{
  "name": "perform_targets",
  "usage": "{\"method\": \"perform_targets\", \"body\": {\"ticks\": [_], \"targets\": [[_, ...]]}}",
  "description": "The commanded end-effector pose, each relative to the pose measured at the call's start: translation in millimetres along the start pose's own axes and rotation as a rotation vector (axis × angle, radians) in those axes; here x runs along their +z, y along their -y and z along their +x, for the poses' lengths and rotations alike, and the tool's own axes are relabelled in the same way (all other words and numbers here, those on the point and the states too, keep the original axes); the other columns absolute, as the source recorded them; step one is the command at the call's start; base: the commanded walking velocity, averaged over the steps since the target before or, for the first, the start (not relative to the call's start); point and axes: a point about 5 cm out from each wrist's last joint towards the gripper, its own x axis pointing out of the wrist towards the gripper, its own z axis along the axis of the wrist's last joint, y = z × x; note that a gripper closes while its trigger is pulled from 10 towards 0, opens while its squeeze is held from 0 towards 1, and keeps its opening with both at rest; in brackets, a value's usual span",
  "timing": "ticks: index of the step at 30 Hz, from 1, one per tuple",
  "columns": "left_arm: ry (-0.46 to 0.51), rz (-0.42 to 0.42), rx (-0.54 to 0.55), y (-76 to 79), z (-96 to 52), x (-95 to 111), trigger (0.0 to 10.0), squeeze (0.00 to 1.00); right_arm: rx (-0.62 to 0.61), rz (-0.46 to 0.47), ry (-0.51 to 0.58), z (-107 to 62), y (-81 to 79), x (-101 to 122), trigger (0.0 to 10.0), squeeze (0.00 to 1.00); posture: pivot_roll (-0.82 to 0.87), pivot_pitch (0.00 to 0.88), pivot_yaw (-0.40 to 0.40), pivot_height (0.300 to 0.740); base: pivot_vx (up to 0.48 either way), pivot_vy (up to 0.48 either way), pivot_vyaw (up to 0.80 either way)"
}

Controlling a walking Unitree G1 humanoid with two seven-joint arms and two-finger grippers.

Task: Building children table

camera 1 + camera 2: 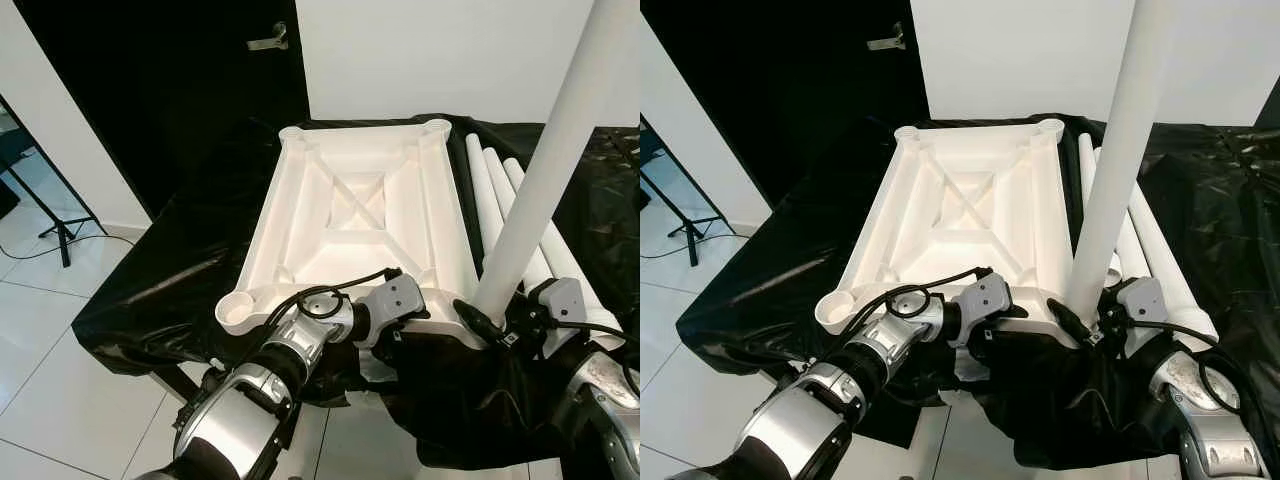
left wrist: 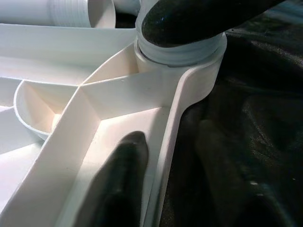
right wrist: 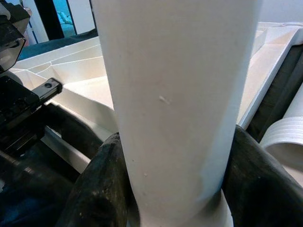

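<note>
A white tabletop (image 1: 355, 215) lay upside down, ribbed underside up, across the middle of the frame on a surface covered in black sheeting (image 1: 160, 270). Round sockets marked its corners, an open one at the lower left of the frame (image 1: 238, 305). At the lower right corner of the tabletop a white table leg (image 1: 545, 165) stood nearly upright, leaning a little toward the upper right of the frame, its foot planted in that corner's socket. The right gripper (image 1: 490, 322) was clenched around the leg just above the socket; its wrist view showed a black finger (image 3: 102, 189) pressed on each side of the white tube. The left gripper (image 1: 425, 318) sat at the tabletop's near edge, low in the centre of the frame, just beside the seated leg, and held its open fingers astride the rim (one finger (image 2: 120, 182) lay inside the frame, with the wall of the rim between it and the other). Three spare legs (image 1: 495, 200) lay side by side on the sheeting along the tabletop's right edge. A dark door (image 1: 170, 80) filled the upper left, and a tripod foot (image 1: 55, 235) stood on the white floor tiles (image 1: 40, 330) at the left.
</note>
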Motion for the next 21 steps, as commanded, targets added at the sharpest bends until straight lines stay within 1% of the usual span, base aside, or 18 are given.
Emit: {"method": "perform_targets", "body": {"ticks": [1,2,5,6,7,8,9,13,18,20,21], "targets": [[-0.172,-0.138,0.073,16.6,2.4,-43.3,2.2,0.00,0.034,-0.035,-0.021,0.8,-8.3,-1.8,10.0,0.00,0.04,0.000,0.068,0.740,0.000,0.000,0.00],[-0.166,-0.139,0.072,16.9,2.5,-43.2,0.0,0.00,0.028,-0.033,-0.022,0.7,-8.3,-2.0,10.0,0.00,0.04,0.000,0.069,0.740,0.000,0.000,0.00],[-0.156,-0.134,0.073,17.0,2.6,-42.6,0.0,0.00,0.025,-0.031,-0.024,0.6,-8.4,-2.5,10.0,0.00,0.04,0.000,0.069,0.740,0.000,0.000,0.00],[-0.144,-0.133,0.078,16.8,2.9,-41.4,0.2,0.00,0.022,-0.028,-0.024,0.5,-8.7,-3.0,10.0,0.00,0.04,0.000,0.069,0.740,0.000,0.000,0.00],[-0.134,-0.131,0.086,16.2,3.2,-40.2,6.0,0.00,0.019,-0.025,-0.025,0.4,-9.2,-3.5,10.0,0.00,0.04,0.000,0.069,0.740,0.000,0.000,0.00],[-0.128,-0.131,0.091,15.7,3.5,-39.4,6.0,0.00,0.018,-0.022,-0.026,0.4,-9.5,-3.9,10.0,0.00,0.04,0.000,0.069,0.740,0.000,0.000,0.00],[-0.123,-0.130,0.092,15.5,3.8,-38.6,10.0,0.00,0.010,-0.009,-0.025,0.3,-10.0,-4.6,10.0,0.00,0.05,0.000,0.069,0.740,0.000,0.000,0.00],[-0.119,-0.128,0.090,15.5,4.1,-37.8,10.0,0.00,-0.003,0.014,-0.023,0.3,-10.7,-5.6,10.0,0.00,0.05,0.000,0.069,0.740,0.000,0.000,0.00],[-0.118,-0.127,0.089,15.5,4.1,-37.7,10.0,0.00,-0.007,0.019,-0.022,0.5,-11.0,-5.7,10.0,0.00,0.05,0.000,0.069,0.740,0.000,0.000,0.00],[-0.118,-0.129,0.090,16.5,4.3,-38.6,10.0,0.00,-0.068,0.125,0.013,5.8,-22.1,-7.1,10.0,0.00,0.05,0.000,0.064,0.740,0.000,0.000,0.00],[-0.118,-0.130,0.091,16.8,4.4,-39.0,10.0,0.00,-0.134,0.176,0.031,8.9,-26.5,-7.6,10.0,0.00,0.05,0.000,0.063,0.740,0.000,0.000,0.00]]}}
